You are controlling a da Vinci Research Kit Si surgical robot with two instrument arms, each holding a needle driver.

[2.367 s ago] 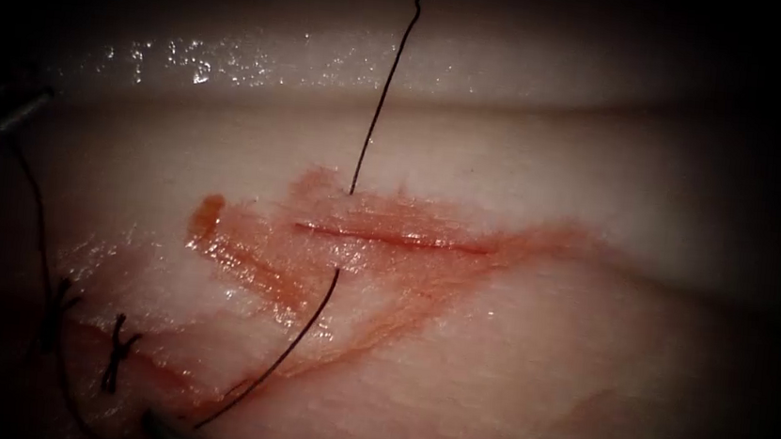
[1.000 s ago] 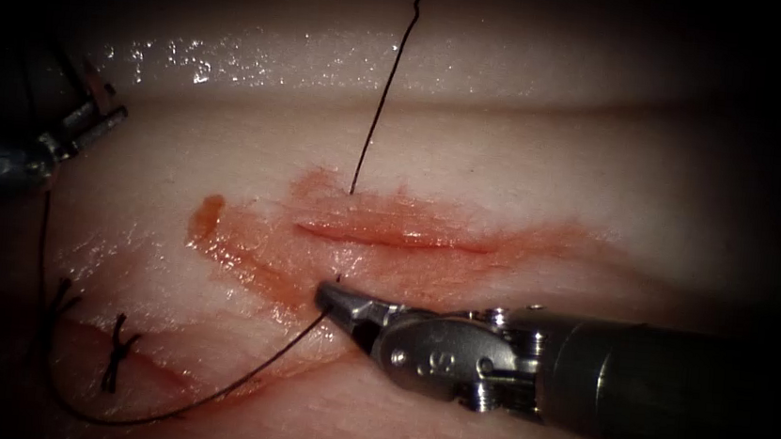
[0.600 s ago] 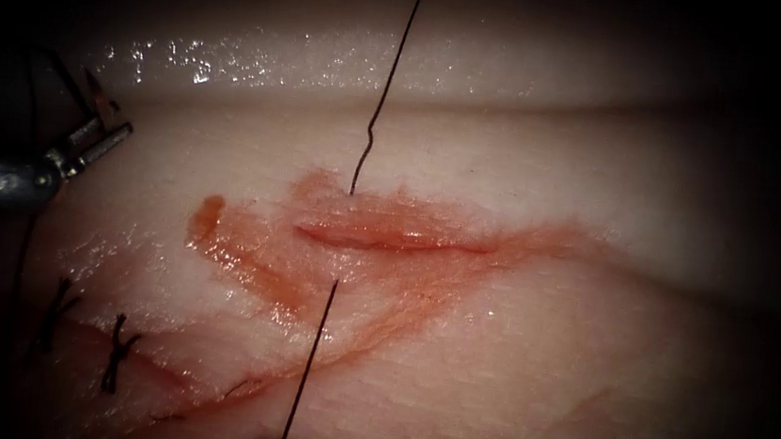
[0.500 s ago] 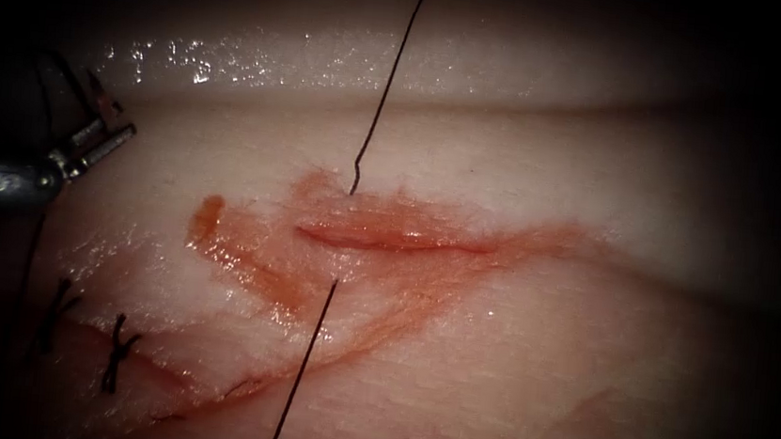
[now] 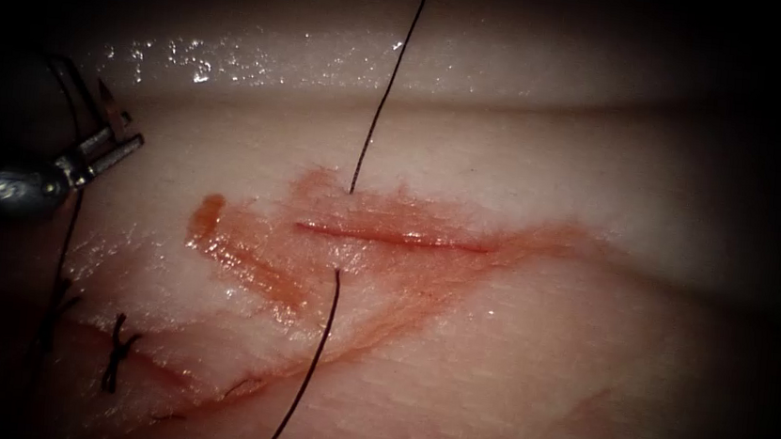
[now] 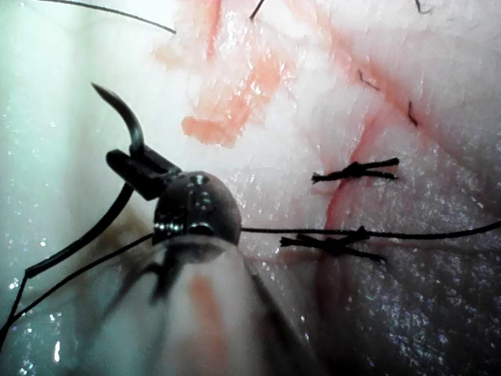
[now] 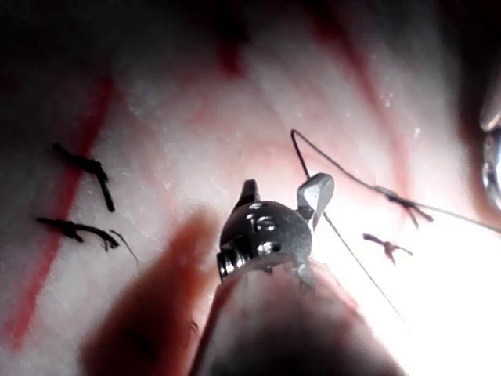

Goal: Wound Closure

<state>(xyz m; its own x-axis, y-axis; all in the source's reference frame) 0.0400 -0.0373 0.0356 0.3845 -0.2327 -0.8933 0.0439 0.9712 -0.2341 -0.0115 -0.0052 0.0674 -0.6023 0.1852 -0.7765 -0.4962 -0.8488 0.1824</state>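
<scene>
The cut (image 5: 398, 238) runs across the tissue (image 5: 539, 355). A dark thread (image 5: 388, 87) comes down from the far side, enters the tissue just beyond the cut, a little in from its left end, and comes out on the near side as a slack curve (image 5: 317, 355). Well left of the cut, clear of the tissue, my left tool (image 5: 123, 144) is shut on the curved needle (image 5: 104, 100). In the left wrist view the jaws (image 6: 129, 164) grip the needle (image 6: 125, 113) closer to its middle than to its tip. My right tool (image 7: 282, 192) is open and holds nothing, with thread (image 7: 344, 180) lying close by.
Red fluid (image 5: 245, 263) smears the tissue left of and below the cut. Two older knotted stitches (image 5: 117, 352) lie at the lower left, also seen from the left wrist (image 6: 356, 170). Thread trails from the needle's end (image 6: 78, 274) past the left tool.
My right tool stood at the thread's near-side exit a second ago, then drew back toward the near edge and left the endoscope view. That thread went taut, then slackened. The left tool edged right.
</scene>
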